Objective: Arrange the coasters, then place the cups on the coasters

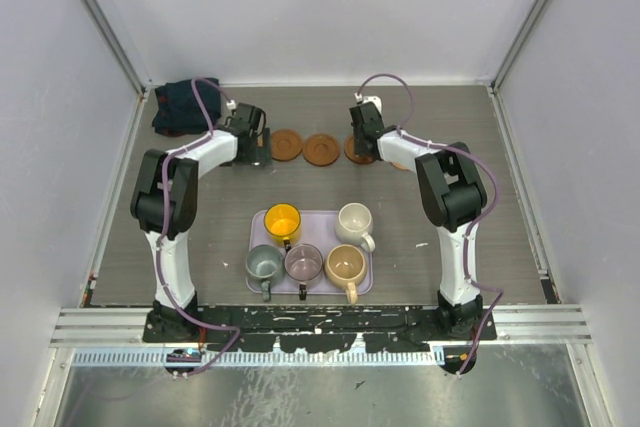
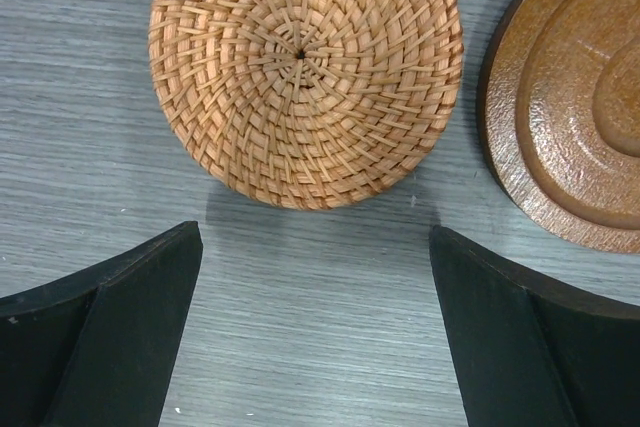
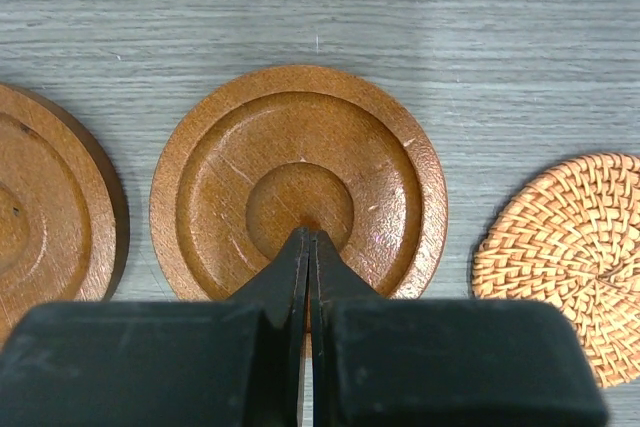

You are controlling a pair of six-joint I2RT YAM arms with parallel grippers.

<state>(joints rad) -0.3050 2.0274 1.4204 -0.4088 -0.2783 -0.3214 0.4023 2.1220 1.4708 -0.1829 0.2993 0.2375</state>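
Three brown rimmed coasters lie in a row at the back of the table: one [image 1: 286, 144], one [image 1: 321, 149], and one [image 3: 300, 182] under my right gripper [image 3: 308, 245]. That gripper is shut, its tips over this coaster's centre hollow and holding nothing. A woven tan coaster [image 3: 570, 257] lies just to its right. My left gripper [image 2: 315, 327] is open above bare table, just short of another woven coaster [image 2: 305, 72], with a brown coaster [image 2: 575, 97] to the right of it. Several cups stand on the lilac tray [image 1: 315, 219]: yellow [image 1: 283, 220], cream [image 1: 354, 219], grey-green [image 1: 264, 265], purplish [image 1: 303, 263] and tan [image 1: 346, 266].
A dark bundled cloth [image 1: 180, 107] lies in the back left corner behind my left arm. White walls close in the table on three sides. The tray sits in the near middle between the two arm bases.
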